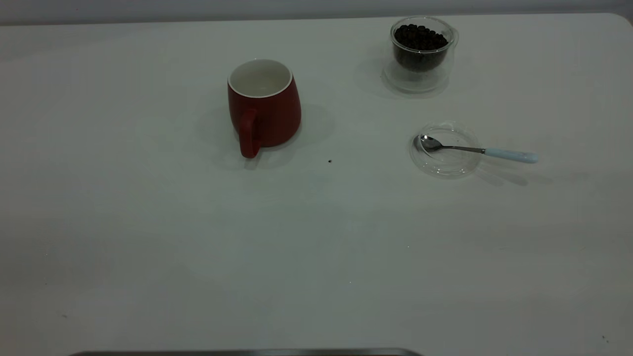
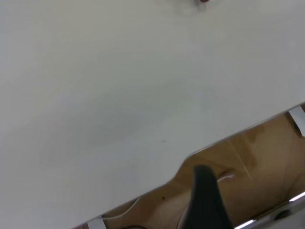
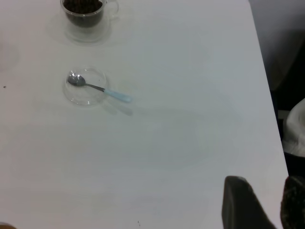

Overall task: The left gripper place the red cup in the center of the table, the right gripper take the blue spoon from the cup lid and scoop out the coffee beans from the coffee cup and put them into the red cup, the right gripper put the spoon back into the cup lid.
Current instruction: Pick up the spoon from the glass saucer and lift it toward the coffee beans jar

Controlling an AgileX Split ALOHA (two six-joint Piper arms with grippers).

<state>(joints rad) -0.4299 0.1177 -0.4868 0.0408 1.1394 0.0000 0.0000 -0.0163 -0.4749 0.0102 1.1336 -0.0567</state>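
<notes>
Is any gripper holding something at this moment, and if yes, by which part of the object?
Nothing is held. The red cup stands alone on the table, and the blue spoon lies in the cup lid, untouched.

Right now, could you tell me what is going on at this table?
Nothing is being handled at this moment. The red cup stands upright, handle toward the camera, a little left of the table's middle. The coffee cup, full of coffee beans, sits at the far right. Nearer, the blue spoon rests with its bowl in the cup lid and its handle sticking out over the rim. Both arms are back at the table's edge; the right gripper appears open.
</notes>
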